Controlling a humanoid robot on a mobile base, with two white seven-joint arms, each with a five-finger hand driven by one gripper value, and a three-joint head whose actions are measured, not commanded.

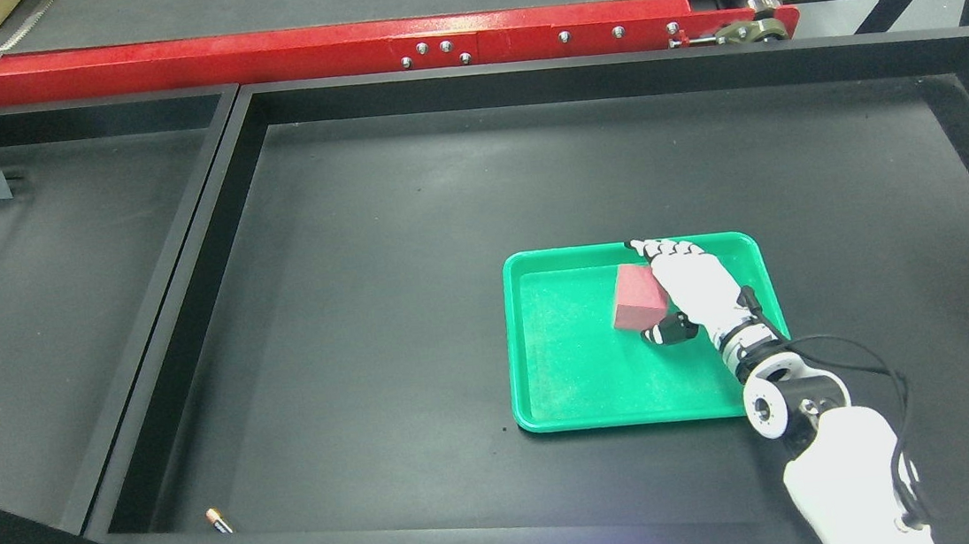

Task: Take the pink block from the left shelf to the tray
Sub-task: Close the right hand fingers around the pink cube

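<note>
Black shelf bay [366,337] holds green tray [584,387]. Right hand [686,288] is open at pink block [638,297] on the tray; block appears light, rigid, best held across opposite flat faces.

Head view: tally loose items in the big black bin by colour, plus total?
Pink: 1, the pink block, at the right hand.
Green: 1, the tray under it.
Orange and black: 1, a small battery at the bin's near left corner.
Total: 3

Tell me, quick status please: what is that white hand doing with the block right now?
Right hand open against pink block, over green tray. Left hand out of view. Nothing in the way; small battery far off, lower left.
</note>
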